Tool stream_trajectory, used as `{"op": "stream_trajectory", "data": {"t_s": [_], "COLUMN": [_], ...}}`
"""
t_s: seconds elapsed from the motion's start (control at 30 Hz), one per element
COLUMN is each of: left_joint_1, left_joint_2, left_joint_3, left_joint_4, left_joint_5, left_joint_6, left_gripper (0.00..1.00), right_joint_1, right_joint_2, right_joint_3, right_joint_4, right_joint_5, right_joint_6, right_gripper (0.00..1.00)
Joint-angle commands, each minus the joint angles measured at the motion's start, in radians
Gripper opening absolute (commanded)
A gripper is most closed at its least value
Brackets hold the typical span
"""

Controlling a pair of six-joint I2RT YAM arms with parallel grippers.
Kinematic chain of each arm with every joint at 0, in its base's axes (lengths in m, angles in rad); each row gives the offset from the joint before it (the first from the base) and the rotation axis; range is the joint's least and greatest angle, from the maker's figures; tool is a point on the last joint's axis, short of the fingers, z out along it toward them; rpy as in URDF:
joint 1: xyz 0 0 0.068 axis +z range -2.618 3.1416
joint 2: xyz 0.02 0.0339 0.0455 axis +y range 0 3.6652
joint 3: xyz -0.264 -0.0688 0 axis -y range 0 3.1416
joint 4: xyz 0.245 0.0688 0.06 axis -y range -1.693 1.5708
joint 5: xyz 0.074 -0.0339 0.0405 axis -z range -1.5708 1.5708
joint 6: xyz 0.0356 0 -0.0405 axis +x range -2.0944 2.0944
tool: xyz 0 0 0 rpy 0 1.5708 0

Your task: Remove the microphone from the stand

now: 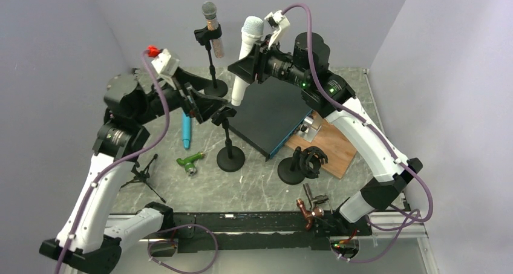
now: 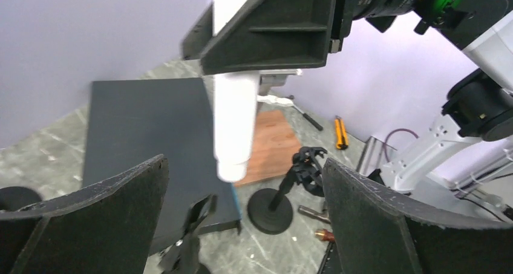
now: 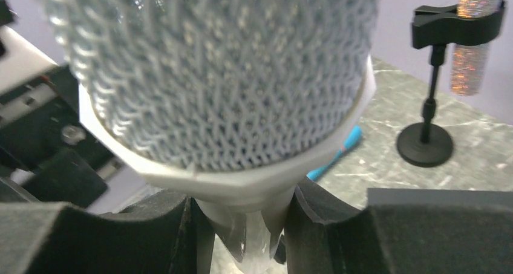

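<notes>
My right gripper [image 1: 251, 62] is shut on a white microphone [image 1: 247, 50] with a mesh head and holds it tilted in the air, clear of the black desk stand [image 1: 230, 142]. In the right wrist view the mesh head [image 3: 212, 74] fills the frame and the fingers [image 3: 339, 231] clamp the neck below it. My left gripper [image 1: 205, 107] is open beside the stand's empty clip [image 1: 224, 114]. In the left wrist view the clip [image 2: 190, 225] sits low between the wide-open fingers [image 2: 109, 207], and the microphone's tail [image 2: 233, 123] hangs above it.
A glittery microphone [image 1: 212, 32] stands in a stand at the back. A blue microphone [image 1: 186, 130] and a green object [image 1: 190, 162] lie on the table. A black box [image 1: 269, 114], a wooden board [image 1: 323, 144], another clip stand [image 1: 299, 162] and a small tripod [image 1: 142, 174] stand around.
</notes>
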State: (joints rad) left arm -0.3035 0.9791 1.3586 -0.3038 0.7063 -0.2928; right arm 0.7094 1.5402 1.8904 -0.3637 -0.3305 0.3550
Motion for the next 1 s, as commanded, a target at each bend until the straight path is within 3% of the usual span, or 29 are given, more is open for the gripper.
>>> {"op": "stream_trajectory", "data": {"t_s": [0.0, 0.3, 0.53, 0.63, 0.73, 0.77, 0.9, 0.93, 0.97], "left_joint_1": [-0.130, -0.242, -0.248, -0.250, -0.251, -0.251, -0.252, -0.252, -0.252], "left_joint_2": [0.042, 0.093, 0.148, 0.159, 0.160, 0.154, 0.125, 0.117, 0.112], "left_joint_3": [0.016, 0.019, 0.066, 0.079, 0.082, 0.079, 0.069, 0.071, 0.081], "left_joint_4": [0.094, 0.162, 0.115, 0.104, 0.100, 0.102, 0.098, 0.086, 0.068], "left_joint_5": [-0.121, -0.321, -0.304, -0.288, -0.309, -0.324, -0.394, -0.423, -0.454], "left_joint_6": [-0.031, 0.042, 0.051, 0.055, 0.046, 0.045, 0.059, 0.064, 0.075], "left_gripper": [0.99, 0.97, 0.77, 0.55, 0.14, 0.02, 0.00, 0.00, 0.00], "right_joint_1": [0.002, 0.001, 0.001, 0.000, 0.000, 0.001, 0.001, 0.001, -0.002], "right_joint_2": [0.003, -0.029, -0.046, -0.056, -0.059, -0.062, -0.108, -0.126, -0.145], "right_joint_3": [0.022, -0.053, -0.079, -0.085, -0.076, -0.072, -0.079, -0.083, -0.083], "right_joint_4": [0.151, 0.252, 0.254, 0.251, 0.233, 0.220, 0.147, 0.121, 0.088], "right_joint_5": [-0.092, -0.179, -0.202, -0.212, -0.228, -0.225, -0.130, -0.084, -0.021], "right_joint_6": [0.126, 0.186, 0.183, 0.176, 0.161, 0.152, 0.089, 0.065, 0.037], "right_gripper": [0.00, 0.00, 0.00, 0.00, 0.02, 0.09, 0.57, 0.81, 0.97]}}
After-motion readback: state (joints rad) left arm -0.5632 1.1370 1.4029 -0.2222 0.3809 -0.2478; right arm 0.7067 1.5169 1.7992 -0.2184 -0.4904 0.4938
